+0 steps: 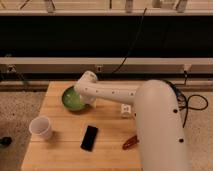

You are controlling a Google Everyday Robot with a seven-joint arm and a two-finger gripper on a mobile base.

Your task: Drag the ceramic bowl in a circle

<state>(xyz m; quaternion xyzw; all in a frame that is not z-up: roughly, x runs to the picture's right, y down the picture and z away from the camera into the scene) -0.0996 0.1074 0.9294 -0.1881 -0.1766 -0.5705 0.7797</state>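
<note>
- The round, shallow green ceramic bowl, glossy and lighter inside, sits on the far left part of the wooden tabletop.
- The robot's white claw comes down at the bowl's right-hand rim, on the side facing the robot's body; the wrist hides the meeting point, so I cannot tell whether the claw is apart, together or clamped on the rim.
- The bowl therefore lies to the left of the claw, towards the tabletop's left edge.
- My judgement: a circle has most free room on the near side, though the white paper cup and flat black phone stand there, apart from the bowl.
</note>
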